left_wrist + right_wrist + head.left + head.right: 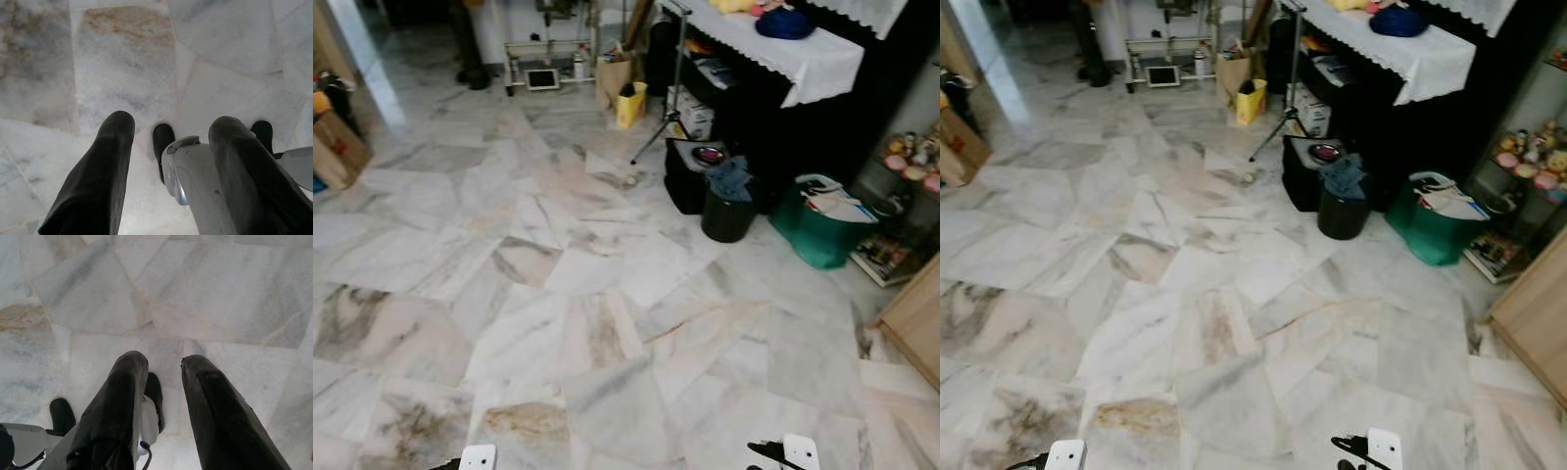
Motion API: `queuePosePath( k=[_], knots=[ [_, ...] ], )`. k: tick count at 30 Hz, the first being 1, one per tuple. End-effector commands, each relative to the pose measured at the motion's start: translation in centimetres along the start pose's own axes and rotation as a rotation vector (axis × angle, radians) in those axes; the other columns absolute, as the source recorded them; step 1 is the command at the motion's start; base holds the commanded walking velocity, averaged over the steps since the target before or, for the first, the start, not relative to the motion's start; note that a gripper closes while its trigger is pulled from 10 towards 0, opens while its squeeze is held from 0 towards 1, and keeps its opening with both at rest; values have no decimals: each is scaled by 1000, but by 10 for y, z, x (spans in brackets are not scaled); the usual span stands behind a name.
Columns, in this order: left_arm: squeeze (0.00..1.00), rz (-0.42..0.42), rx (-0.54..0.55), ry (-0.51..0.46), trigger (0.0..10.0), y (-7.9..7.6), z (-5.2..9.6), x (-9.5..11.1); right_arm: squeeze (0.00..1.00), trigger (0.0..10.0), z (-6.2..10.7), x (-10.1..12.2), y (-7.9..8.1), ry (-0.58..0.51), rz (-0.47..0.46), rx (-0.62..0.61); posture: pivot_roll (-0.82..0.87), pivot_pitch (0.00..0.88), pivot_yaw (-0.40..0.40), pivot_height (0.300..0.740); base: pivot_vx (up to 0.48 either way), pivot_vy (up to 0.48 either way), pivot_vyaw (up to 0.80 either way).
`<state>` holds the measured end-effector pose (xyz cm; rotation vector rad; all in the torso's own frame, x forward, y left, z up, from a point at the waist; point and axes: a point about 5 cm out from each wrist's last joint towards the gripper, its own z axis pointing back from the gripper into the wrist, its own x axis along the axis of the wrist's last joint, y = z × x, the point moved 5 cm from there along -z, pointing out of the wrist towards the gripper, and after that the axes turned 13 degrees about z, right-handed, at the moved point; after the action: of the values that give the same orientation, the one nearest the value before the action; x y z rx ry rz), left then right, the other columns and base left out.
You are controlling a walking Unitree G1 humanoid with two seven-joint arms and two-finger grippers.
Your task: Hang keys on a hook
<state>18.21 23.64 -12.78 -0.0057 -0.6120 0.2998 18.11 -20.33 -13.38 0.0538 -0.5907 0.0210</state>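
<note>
Arms both hang idle over marble floor (558, 294), left gripper (168, 127) and right gripper (164, 364) parted and empty, so probably walking off to find the keys.

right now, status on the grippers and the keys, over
Left gripper open, empty, hanging over marble floor. Right gripper open, empty, same. Keys and hook not sighted. Black bin and green bag ahead right.

Marble floor (558, 294), black bin (728, 211), green bag (818, 230), yellow bag (630, 104).
</note>
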Motion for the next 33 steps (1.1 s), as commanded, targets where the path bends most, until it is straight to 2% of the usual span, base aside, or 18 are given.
queuePosePath(
  k=[1, 33],
  knots=[
    [0, -8, 6, 14, 10000, 2, 0, -3, 0, 10000, 1, -3, -2, 13, 7, 1, 47, 0, -49, 740, 0, 0, -681],
    [0, -9, 8, 32, 10000, 2, 1, -9, 0, 10000, 2, -4, -3, 21, 25, 9, 55, 0, -66, 740, 0, 0, -674]
  ],
)
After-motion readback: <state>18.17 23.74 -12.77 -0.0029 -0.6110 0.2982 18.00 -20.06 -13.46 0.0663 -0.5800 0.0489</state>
